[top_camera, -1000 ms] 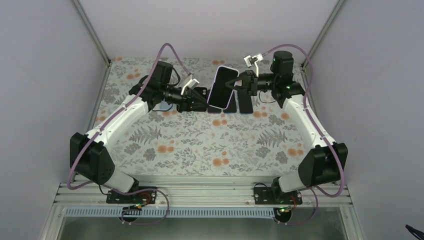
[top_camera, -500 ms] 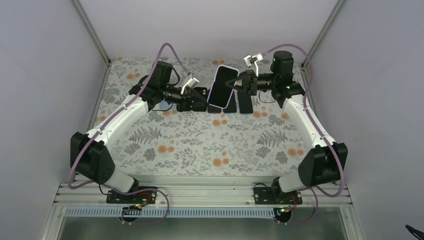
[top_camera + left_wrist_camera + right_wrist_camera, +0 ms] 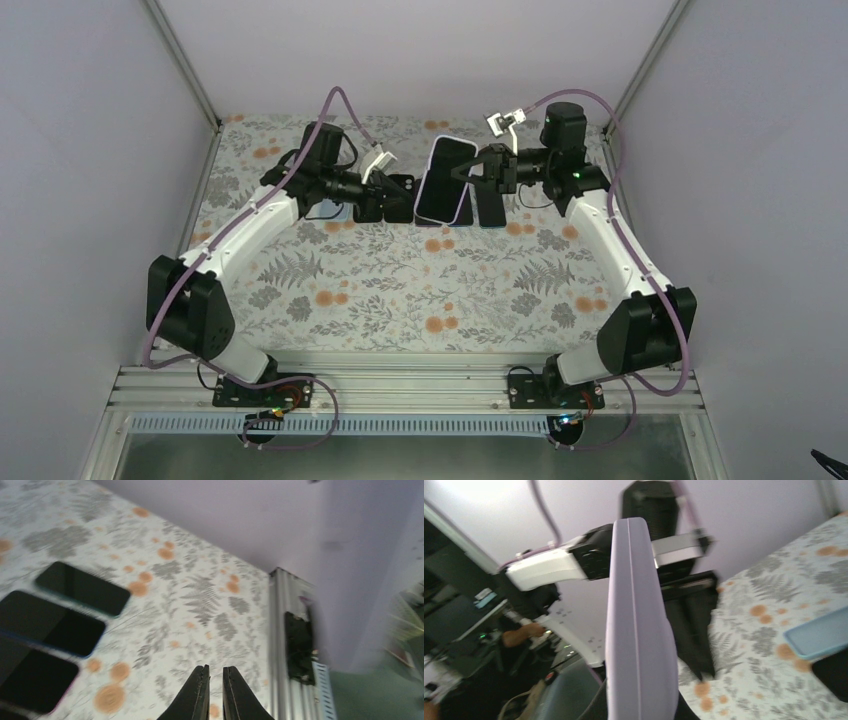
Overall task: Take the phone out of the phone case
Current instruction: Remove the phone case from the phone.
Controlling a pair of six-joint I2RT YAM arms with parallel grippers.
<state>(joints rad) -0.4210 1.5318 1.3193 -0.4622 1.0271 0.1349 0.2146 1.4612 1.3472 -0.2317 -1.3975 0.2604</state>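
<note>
while the phone (image 3: 446,180) sits inside its lavender phone case (image 3: 639,630), the task looks to be at an early stage: the pair is held roughly upright above the far part of the floral surface (image 3: 400,290), but no separation shows. the right hand (image 3: 468,172) is clamped on the cased phone from its right side, with the dark screen and a thin lavender rim facing the overhead camera. the left hand (image 3: 215,690) has its fingers drawn nearly together with nothing between them. it is just beside the lower left edge of the case, and whether it touches cannot be told. the whole removal appears to be left: pushing or peeling the phone free of the case. in the right wrist view the case is edge-on, and it hides the right fingers almost wholly. one dark phone lies on the surface below, cut off by the frame, and a light blue case (image 3: 819,632) is cropped at the edge.
</note>
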